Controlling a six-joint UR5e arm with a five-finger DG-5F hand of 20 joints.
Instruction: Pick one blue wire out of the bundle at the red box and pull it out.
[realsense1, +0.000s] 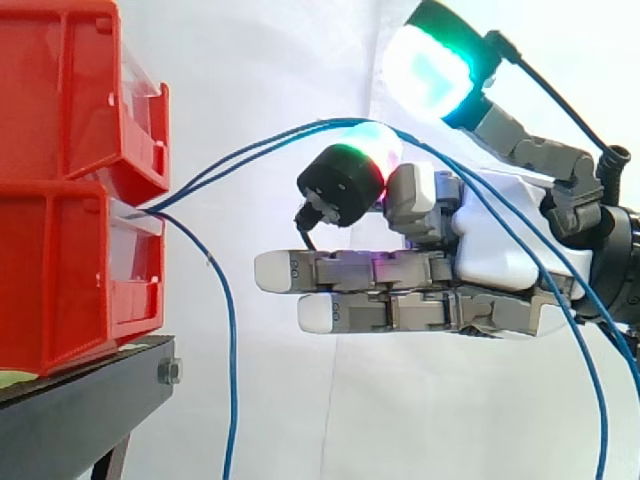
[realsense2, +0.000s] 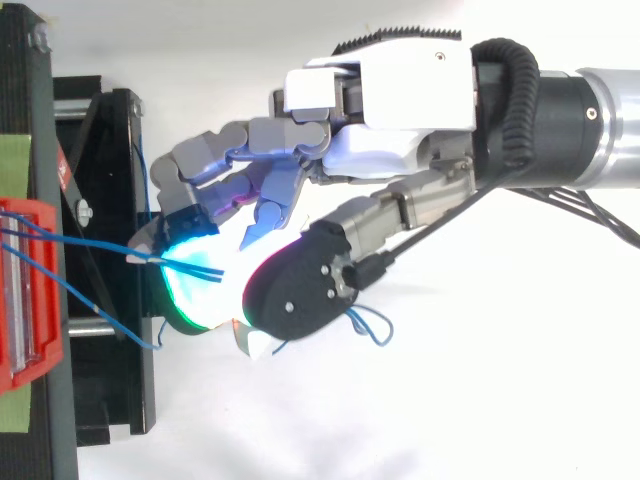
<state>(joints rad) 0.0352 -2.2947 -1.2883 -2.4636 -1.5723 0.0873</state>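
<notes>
Several thin blue wires leave the gap between the stacked red bins at the left. Two of them arch up to the right and lie across one glowing fingertip of my hand, then run down past the palm. Above them, a second glowing pad stands apart with a gap. The remaining fingers point straight at the bins, below the wires. In the top view the wires reach the cyan pad of the hand. One more blue wire hangs straight down beside the bins.
The red bins rest on a black stand at the left edge. A loose blue loop shows under the hand in the top view. A white curtain stands behind everything.
</notes>
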